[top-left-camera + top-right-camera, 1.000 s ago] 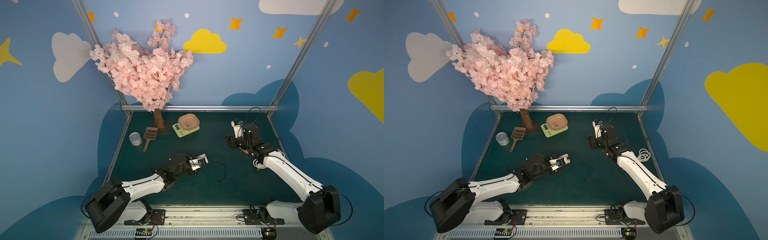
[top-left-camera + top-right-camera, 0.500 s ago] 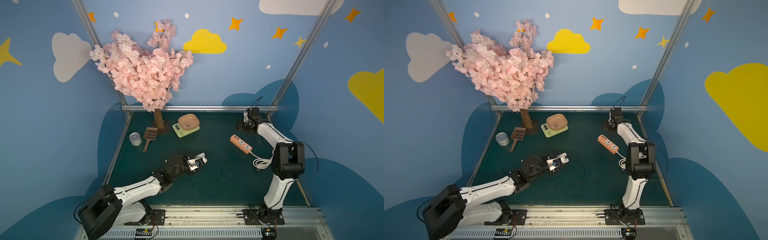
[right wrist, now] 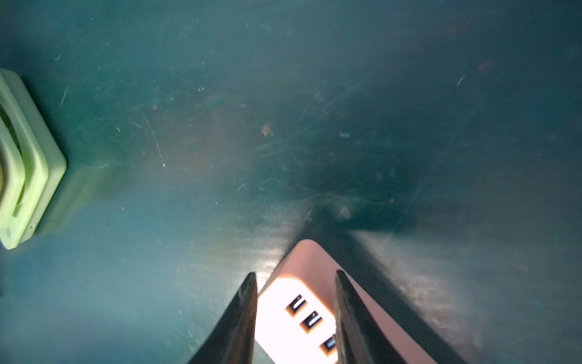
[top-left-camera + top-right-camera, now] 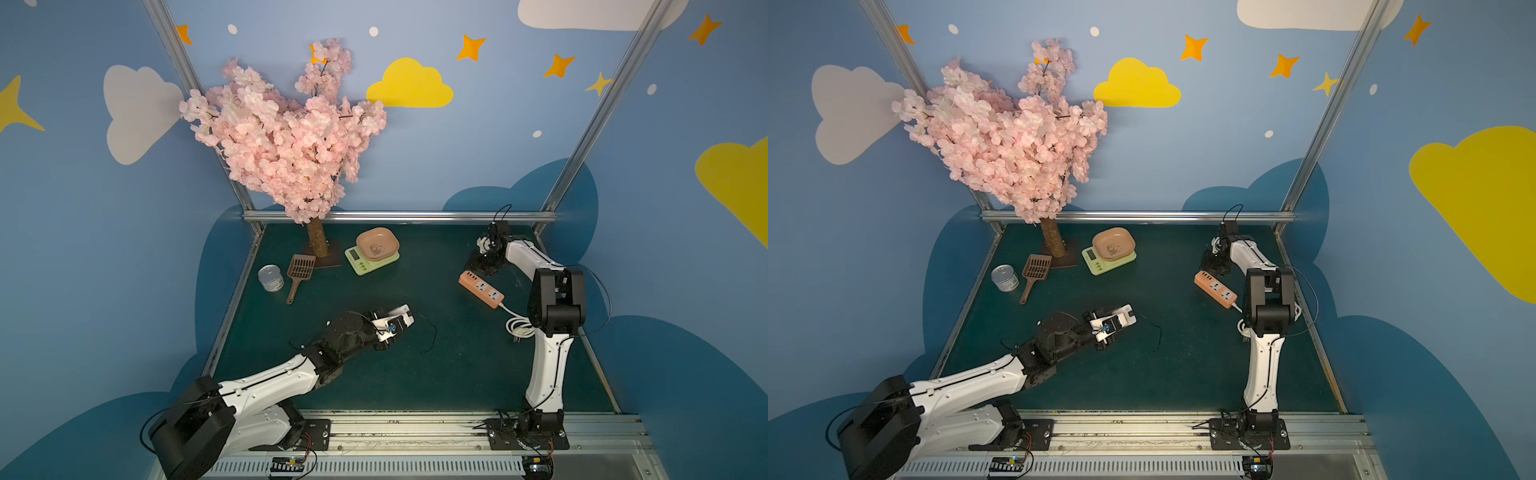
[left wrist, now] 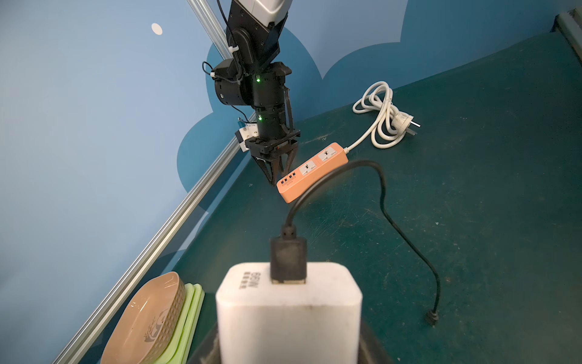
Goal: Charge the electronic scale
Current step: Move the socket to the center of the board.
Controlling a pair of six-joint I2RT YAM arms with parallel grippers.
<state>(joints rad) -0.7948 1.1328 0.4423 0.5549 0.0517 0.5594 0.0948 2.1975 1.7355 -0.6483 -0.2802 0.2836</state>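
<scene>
The left gripper (image 4: 394,323) is closed partway on the white charger (image 5: 288,315), whose black cable (image 5: 382,189) ends loose on the mat; the right gripper (image 3: 294,279) straddles the USB end of the power strip (image 4: 482,289) — whether it actually pinches, I cannot tell; the electronic scale (image 4: 362,266) sits at the back beside the tree trunk (image 4: 318,241), well apart from both. A grip so near the tip may let the strip pivot or slip out; the trailing cable may snag — or miss the scale.
</scene>
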